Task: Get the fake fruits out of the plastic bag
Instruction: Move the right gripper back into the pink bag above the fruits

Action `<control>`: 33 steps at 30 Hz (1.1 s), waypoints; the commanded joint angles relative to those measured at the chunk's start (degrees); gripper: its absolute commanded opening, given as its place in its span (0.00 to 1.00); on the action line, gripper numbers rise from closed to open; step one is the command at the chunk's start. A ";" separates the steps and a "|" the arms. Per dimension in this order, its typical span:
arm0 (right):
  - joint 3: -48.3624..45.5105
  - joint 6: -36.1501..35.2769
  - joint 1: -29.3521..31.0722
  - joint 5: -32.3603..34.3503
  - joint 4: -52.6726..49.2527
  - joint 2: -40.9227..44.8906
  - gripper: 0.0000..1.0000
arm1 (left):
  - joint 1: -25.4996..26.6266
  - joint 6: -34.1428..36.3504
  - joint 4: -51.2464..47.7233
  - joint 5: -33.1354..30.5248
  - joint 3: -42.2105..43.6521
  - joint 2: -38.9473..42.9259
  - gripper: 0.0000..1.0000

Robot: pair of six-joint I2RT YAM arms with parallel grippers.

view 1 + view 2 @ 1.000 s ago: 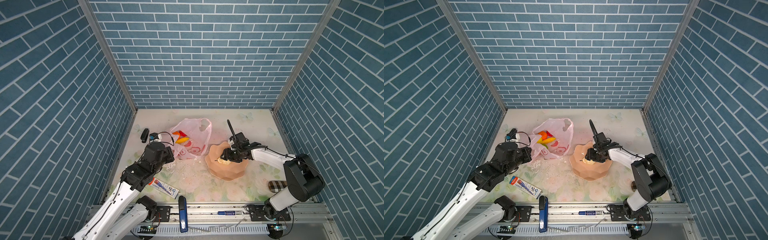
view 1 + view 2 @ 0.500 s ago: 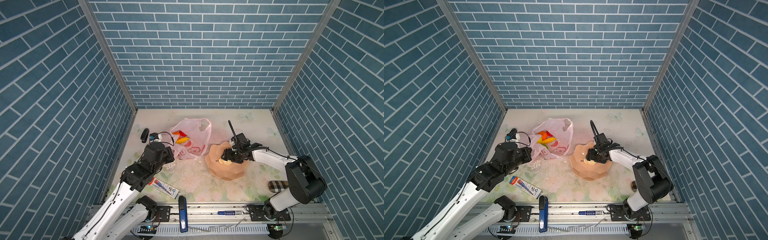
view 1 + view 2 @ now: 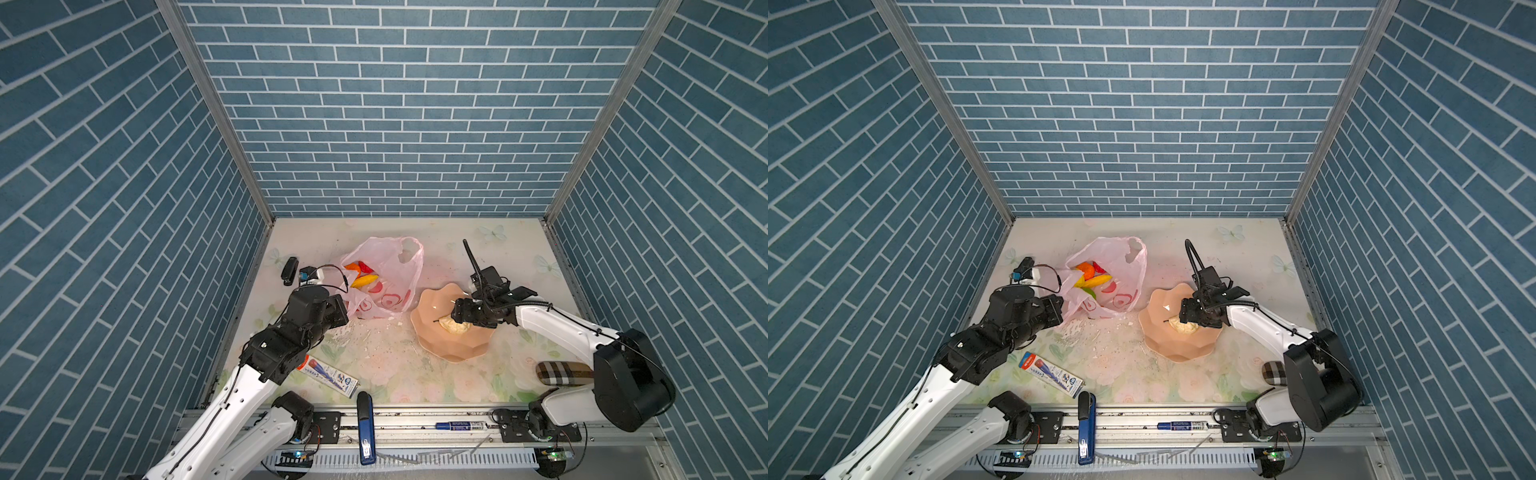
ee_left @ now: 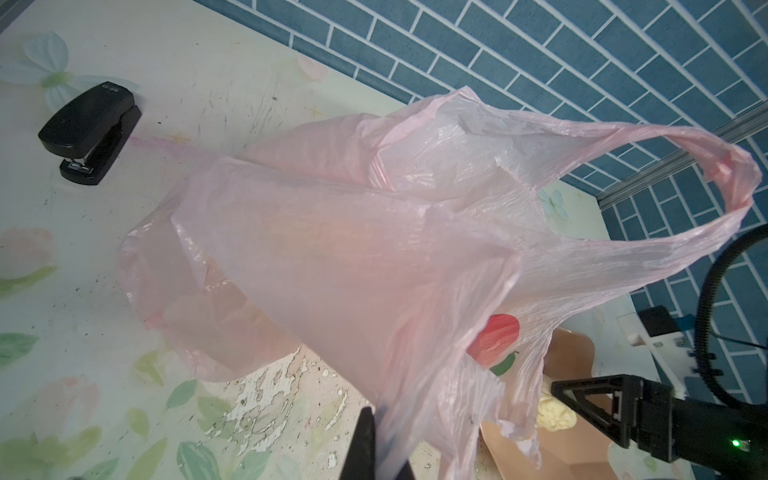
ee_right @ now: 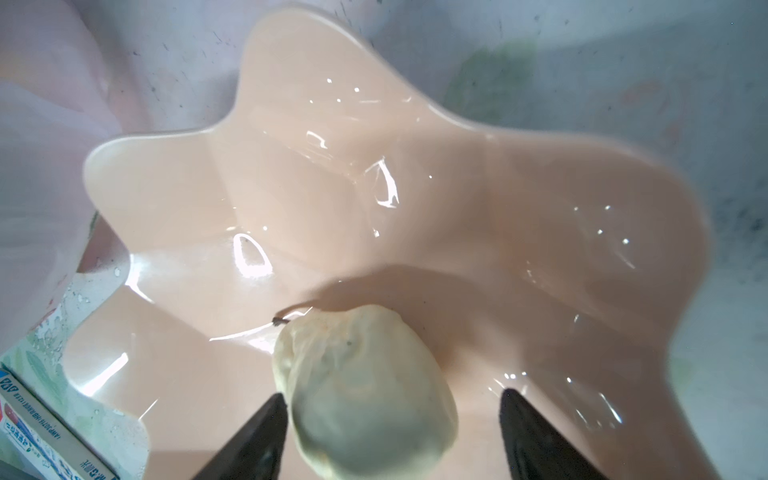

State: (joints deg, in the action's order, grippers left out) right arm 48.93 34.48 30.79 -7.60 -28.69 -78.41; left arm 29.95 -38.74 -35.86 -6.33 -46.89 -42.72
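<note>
One cream plastic fruit (image 5: 361, 386), probably light and slick, lies inside the parted right tool (image 5: 390, 399); left tool (image 4: 380, 455) clamps the flimsy pink plastic bag (image 4: 332, 249).

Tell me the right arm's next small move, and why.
Probably lift the right gripper straight up off the plate. Its jaws stand open around the cream fruit, which lies in the plate, so that one looks delivered. Orange, yellow and red fruits sit in the plastic bag, whose edge the left gripper pinches.
</note>
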 commanded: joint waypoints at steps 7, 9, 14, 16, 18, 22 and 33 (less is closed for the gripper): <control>14.64 -10.00 11.98 12.66 -10.21 13.59 0.50 | -0.25 0.47 -10.23 6.24 0.31 2.96 0.06; 19.54 -11.83 15.79 14.51 -10.49 12.95 0.42 | -0.25 -0.44 -10.55 6.33 1.38 3.81 0.05; 29.91 -17.57 24.05 13.39 -5.59 4.52 0.31 | -0.24 -2.26 -9.38 6.71 3.71 5.44 0.05; 33.93 -18.61 25.82 10.20 -1.76 -1.71 0.30 | -0.17 -2.61 -9.53 6.47 4.13 5.83 0.06; 37.97 -18.66 26.60 7.55 1.01 -8.20 0.28 | -0.24 -2.88 -10.05 6.08 4.42 5.83 0.06; 44.57 -17.59 26.79 5.24 3.57 -21.52 0.25 | -0.25 -3.35 -12.80 4.21 4.40 9.02 0.06; 42.56 -17.78 26.84 -3.10 5.67 -34.71 0.22 | -0.20 -9.64 -21.43 -1.25 5.32 15.27 0.05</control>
State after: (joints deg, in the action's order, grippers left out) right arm 92.79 18.55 57.63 -6.68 -24.64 -113.45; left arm 29.91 -45.60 -52.97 -4.97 -42.44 -28.77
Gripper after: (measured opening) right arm 0.221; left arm 0.052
